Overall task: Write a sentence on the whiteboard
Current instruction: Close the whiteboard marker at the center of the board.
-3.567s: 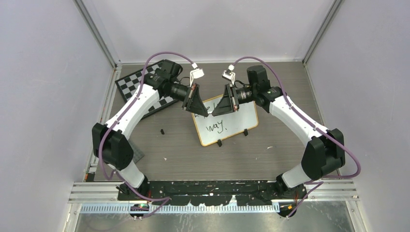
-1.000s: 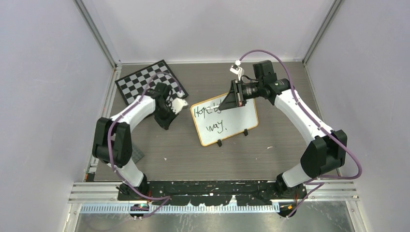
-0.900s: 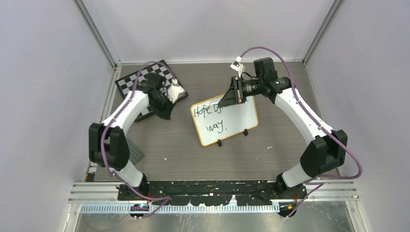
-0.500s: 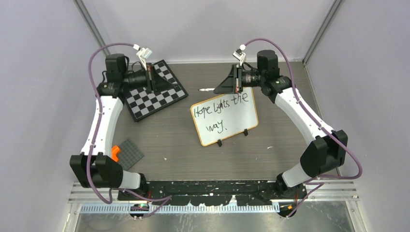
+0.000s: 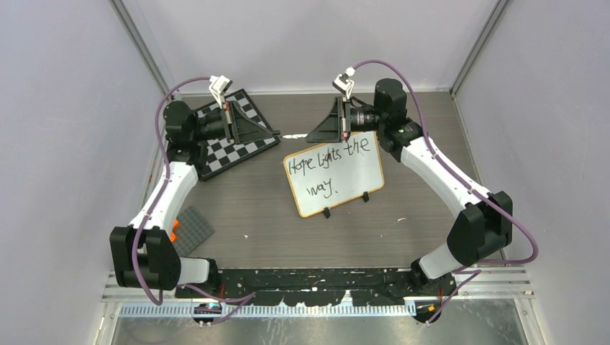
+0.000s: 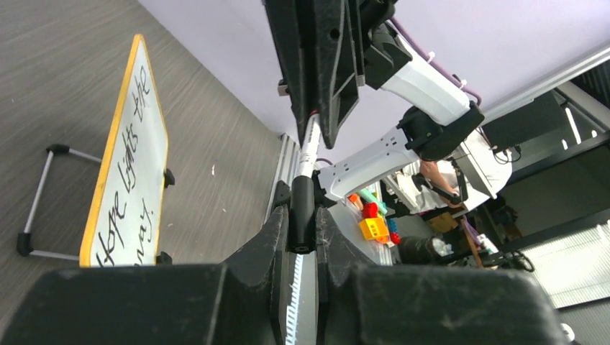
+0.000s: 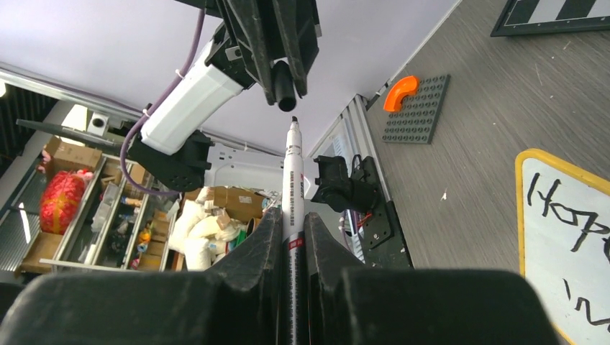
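The whiteboard [image 5: 338, 180] stands on the table's middle, propped on black clip feet, with "Hope lights the way." written on it. It also shows in the left wrist view [image 6: 129, 172] and the right wrist view [image 7: 568, 237]. My right gripper [image 5: 311, 136] is shut on a white marker [image 7: 293, 180], held level above the table behind the board, tip pointing left. My left gripper [image 5: 267, 134] faces it, shut on the black marker cap [image 6: 302, 215]. In the right wrist view the marker tip sits just short of the cap's mouth [image 7: 285, 90].
A black-and-white chessboard [image 5: 230, 147] lies at the back left under my left gripper. A grey studded plate [image 5: 193, 228] with an orange piece [image 5: 173, 228] lies at the left edge. Walls close in on three sides.
My right gripper has lifted the marker off the whiteboard and carried it towards the back. My left arm swung out over the chessboard, then turned its cap towards the marker tip. The gap between them has narrowed.
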Action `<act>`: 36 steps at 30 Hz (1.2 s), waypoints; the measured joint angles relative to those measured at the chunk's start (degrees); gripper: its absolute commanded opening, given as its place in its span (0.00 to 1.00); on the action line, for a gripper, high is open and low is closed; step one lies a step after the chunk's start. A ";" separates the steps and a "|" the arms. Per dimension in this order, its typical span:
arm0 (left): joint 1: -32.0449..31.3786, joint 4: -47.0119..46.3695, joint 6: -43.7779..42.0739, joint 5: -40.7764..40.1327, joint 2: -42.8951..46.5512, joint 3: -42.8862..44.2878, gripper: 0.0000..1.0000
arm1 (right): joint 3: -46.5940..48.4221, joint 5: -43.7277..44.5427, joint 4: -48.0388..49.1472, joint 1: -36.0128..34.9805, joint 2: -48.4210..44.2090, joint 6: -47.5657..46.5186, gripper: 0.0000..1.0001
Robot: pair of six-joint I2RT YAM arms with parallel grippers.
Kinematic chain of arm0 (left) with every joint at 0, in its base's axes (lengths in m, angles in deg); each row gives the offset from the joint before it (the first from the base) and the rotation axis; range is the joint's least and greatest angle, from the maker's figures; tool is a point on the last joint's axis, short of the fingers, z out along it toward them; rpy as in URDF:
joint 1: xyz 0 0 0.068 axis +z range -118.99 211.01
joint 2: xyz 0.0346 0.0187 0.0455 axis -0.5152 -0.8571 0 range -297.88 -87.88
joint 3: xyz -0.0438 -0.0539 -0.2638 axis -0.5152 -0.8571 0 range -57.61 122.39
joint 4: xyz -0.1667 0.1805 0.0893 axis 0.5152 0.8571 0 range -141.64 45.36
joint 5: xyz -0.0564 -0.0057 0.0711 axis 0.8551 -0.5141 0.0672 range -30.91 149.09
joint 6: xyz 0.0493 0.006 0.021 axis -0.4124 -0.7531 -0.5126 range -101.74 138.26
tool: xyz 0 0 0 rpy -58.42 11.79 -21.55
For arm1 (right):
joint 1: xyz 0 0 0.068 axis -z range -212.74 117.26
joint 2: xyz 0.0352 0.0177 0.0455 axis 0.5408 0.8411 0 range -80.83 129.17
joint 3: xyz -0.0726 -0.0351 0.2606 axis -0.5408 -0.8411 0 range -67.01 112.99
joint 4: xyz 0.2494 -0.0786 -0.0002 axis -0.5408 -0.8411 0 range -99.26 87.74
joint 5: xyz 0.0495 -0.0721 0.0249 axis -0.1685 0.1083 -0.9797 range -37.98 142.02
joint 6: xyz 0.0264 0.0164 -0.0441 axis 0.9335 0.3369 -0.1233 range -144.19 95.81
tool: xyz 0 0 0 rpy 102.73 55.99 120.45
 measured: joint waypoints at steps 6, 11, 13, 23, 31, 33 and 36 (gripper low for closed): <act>-0.63 -5.62 4.33 0.59 1.22 0.00 0.00 | -0.07 -0.59 1.14 -0.20 -0.20 0.42 0.00; -1.11 -6.49 5.35 1.33 1.22 -0.02 0.00 | -0.07 -0.74 1.49 -0.20 -0.22 0.50 0.00; -1.11 -6.54 5.38 1.53 1.25 -0.15 0.00 | -0.07 -0.90 1.44 -0.20 -0.22 0.46 0.00; -1.11 -3.28 2.05 2.45 2.03 -0.50 0.00 | -0.07 -1.33 0.98 -0.17 -1.60 -0.24 0.00; -1.11 -2.34 1.01 2.73 2.23 -0.50 0.00 | -0.07 -1.46 0.92 -0.20 -1.73 -0.26 0.00; -1.11 -2.14 1.01 2.73 2.23 -0.50 0.00 | -0.07 -1.46 0.81 -0.20 -1.73 -0.26 0.00; -1.33 -2.03 1.01 2.73 2.23 -0.50 0.00 | -0.07 -1.46 0.76 -0.44 -1.73 -0.26 0.00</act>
